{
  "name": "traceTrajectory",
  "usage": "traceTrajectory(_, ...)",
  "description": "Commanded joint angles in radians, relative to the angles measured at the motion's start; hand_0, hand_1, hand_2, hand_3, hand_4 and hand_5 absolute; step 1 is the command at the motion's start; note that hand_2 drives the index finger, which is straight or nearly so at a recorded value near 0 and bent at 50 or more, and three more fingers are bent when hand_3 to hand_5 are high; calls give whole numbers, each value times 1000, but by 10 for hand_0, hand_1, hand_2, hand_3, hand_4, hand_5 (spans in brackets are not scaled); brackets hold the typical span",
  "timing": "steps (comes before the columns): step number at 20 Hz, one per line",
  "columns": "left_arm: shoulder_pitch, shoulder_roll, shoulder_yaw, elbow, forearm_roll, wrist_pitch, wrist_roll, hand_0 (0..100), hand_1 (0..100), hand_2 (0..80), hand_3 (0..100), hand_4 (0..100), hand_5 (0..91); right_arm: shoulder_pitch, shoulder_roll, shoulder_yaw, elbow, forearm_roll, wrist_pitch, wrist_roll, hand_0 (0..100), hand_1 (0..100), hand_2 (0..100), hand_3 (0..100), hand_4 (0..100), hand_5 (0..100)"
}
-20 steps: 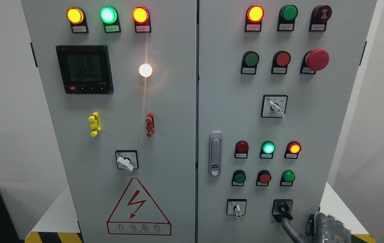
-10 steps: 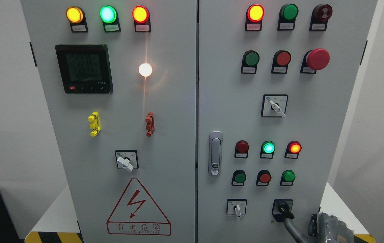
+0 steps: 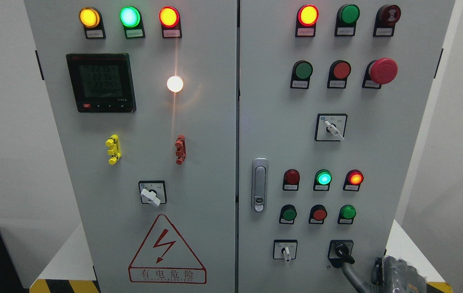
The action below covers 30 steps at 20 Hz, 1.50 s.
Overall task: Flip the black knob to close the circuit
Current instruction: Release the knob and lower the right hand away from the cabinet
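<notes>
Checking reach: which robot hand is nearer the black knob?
Right. The right robot hand sits at the lower right, one finger reaching up to the black knob. The left robot hand is out of view.

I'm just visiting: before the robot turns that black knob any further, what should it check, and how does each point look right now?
1. Right hand near the black knob: ok, a finger reaches up to it.
2. Firm hold on the knob: cannot tell, contact is partly hidden.
3. Knob's handle visible: ok, pointing down-right.
4. Neighbouring white switch clear of the hand: ok.
5. Red mushroom button far from the hand: ok.
6. Left hand: cannot tell, out of view.
</notes>
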Motion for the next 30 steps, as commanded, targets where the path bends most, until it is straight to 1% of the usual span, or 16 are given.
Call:
traceTrajectory(1,0,0,0,-1,0,-1,-1,120,556,0,0,0,0,4,6,33,-6,-2,-1,-19,0,75,909,1000,990,1000)
traceTrajectory(3,0,0,0,-1,0,-1,-1,120,556,0,0,0,0,5,6,44,-4,-1,-1,-19,0,76,908,1000,990,1000)
traceTrajectory(8,0,0,0,-1,0,-1,-1,120,556,0,0,0,0,19,10,96,2,7,-1,-22,0,78,908,1000,992,1000)
traceTrajectory(14,0,0,0,-1,0,-1,-1,120,556,0,0,0,0,50,12,144,-4,12,-1,-23,0,80,907,1000,992,1000)
traceTrajectory(16,0,0,0,-1,1,-1,-1,120,556,0,0,0,0,66,24,145,-36,12,-4,-33,0,84,908,1000,991,1000)
traceTrajectory(19,0,0,0,-1,0,-1,-1,120,556,0,0,0,0,86,62,144,-64,12,-4,-56,0,90,907,1000,991,1000)
traceTrajectory(20,0,0,0,1,0,-1,-1,120,556,0,0,0,0,99,69,142,-88,10,-4,-57,0,92,907,1000,991,1000)
traceTrajectory(22,0,0,-1,-1,0,-1,1,120,556,0,0,0,0,120,69,142,-122,7,-5,-57,0,96,907,1000,991,1000)
traceTrajectory(25,0,0,0,1,0,-1,-1,120,556,0,0,0,0,177,82,145,-197,-2,-5,-60,0,99,896,1000,993,1000)
traceTrajectory(27,0,0,-1,1,0,-1,-1,120,556,0,0,0,0,220,82,156,-238,-27,-7,-65,0,102,877,1000,985,1000)
traceTrajectory(28,0,0,-1,-1,0,-1,-1,120,556,0,0,0,0,240,81,165,-265,-68,-7,-72,0,104,845,1000,962,1000)
traceTrajectory(30,0,-2,0,1,1,-1,-1,120,556,0,0,0,0,281,81,193,-317,-175,-9,-109,0,105,799,1000,926,963)
